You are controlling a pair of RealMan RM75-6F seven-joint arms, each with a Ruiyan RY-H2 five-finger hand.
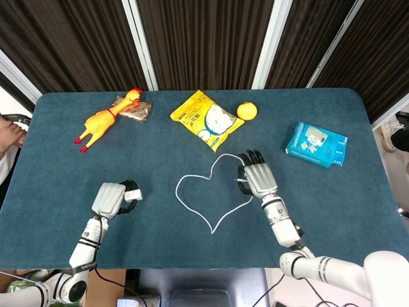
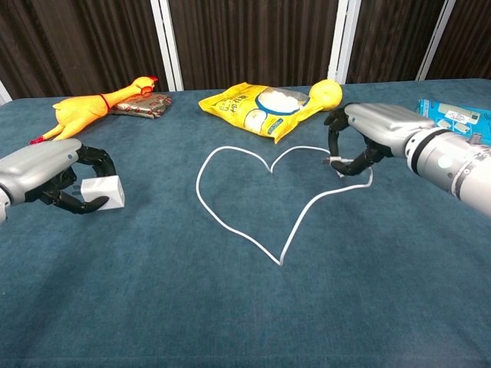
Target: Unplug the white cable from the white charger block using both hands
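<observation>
White cable point(image 2: 253, 222), unplugged, pinched at one end by right robot hand point(image 2: 354, 138); left robot hand point(image 2: 57, 176) grips white charger block point(image 2: 104, 192).

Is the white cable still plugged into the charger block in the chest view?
No: the charger block sits in the left hand with no cable attached, while the white cable lies apart on the table, its end held by the right hand.

Robot test lab | blue felt-covered table point(image 1: 319, 211) backed by dark pleated curtains point(image 1: 204, 38) with white posts | assorted props laid out: rubber chicken point(image 1: 102, 120), snack bag point(image 1: 206, 119), blue box point(image 1: 316, 144)
</observation>
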